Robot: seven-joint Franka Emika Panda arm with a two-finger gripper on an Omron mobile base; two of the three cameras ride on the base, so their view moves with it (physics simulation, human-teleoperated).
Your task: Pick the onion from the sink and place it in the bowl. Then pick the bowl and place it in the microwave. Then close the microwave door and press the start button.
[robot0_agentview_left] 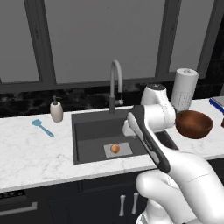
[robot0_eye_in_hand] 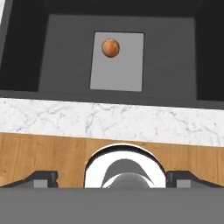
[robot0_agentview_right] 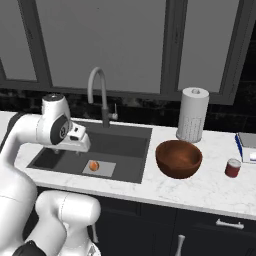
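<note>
Hand view looks straight down on the small round orange-tan onion (robot0_eye_in_hand: 110,47), a smooth ball with a slightly darker, reddish shading on one side, lying on the light grey square drain plate (robot0_eye_in_hand: 117,74) in the floor of the dark grey rectangular sink (robot0_eye_in_hand: 61,52). The onion sits toward the plate's upper left part in this view, touching the plate and well clear of the basin walls. The two-finger pincer (robot0_eye_in_hand: 112,179) hangs above with its dark fingertips (robot0_eye_in_hand: 41,178) spread wide to either side of the picture, nothing between them; the onion is well ahead of the tips, beyond the white marble counter edge (robot0_eye_in_hand: 131,122), and untouched. In the left base view the same onion (robot0_agentview_left: 115,148) rests on the plate near the sink's front, below the curved grey faucet (robot0_agentview_left: 115,83), while the white arm bends over the basin's right side, well above the onion. In the right base view the onion (robot0_agentview_right: 94,165) lies low in the basin, with the hand above it and a little to its left. The wide, deep, reddish-brown wood-like bowl (robot0_agentview_right: 178,158) stands upright on the counter just right of the sink, in front of a white paper towel roll (robot0_agentview_right: 192,115). A small red can (robot0_agentview_right: 232,167) stands further right; any lettering on it is too small to read.
</note>
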